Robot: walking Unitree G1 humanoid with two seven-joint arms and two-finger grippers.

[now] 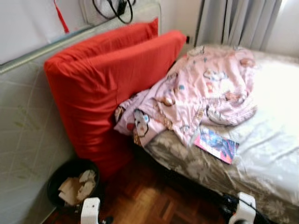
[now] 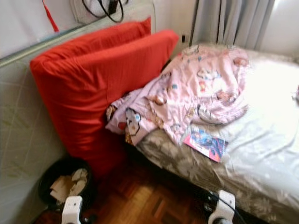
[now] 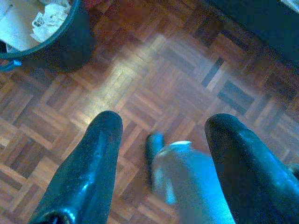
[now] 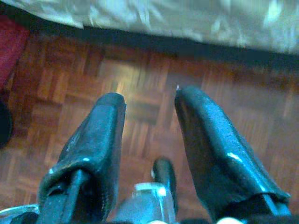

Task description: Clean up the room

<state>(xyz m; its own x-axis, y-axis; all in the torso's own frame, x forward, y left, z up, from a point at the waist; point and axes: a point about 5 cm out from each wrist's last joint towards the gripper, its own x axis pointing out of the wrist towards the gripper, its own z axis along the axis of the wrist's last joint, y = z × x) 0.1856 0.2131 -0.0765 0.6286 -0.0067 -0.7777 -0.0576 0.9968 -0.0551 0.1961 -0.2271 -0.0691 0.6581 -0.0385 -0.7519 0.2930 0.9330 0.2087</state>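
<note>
A rumpled pink patterned blanket (image 1: 201, 91) lies heaped on the bed (image 1: 275, 140), spilling over its near edge. A colourful booklet (image 1: 216, 144) rests on the sheet just below the blanket. Two big red cushions (image 1: 100, 88) lean against the wall at the head of the bed. A black bin (image 1: 70, 184) with crumpled paper stands on the floor beside them. Both arms hang low over the parquet. My left gripper (image 3: 161, 126) is open with nothing between its fingers. My right gripper (image 4: 149, 100) is open and empty too, close to the bed's edge.
Parquet floor (image 1: 149, 200) runs between the bin and the bed. Grey curtains (image 1: 238, 23) hang behind the bed. A padded grey panel (image 1: 23, 130) lines the wall on the left, with black cables (image 1: 117, 9) hanging above the cushions.
</note>
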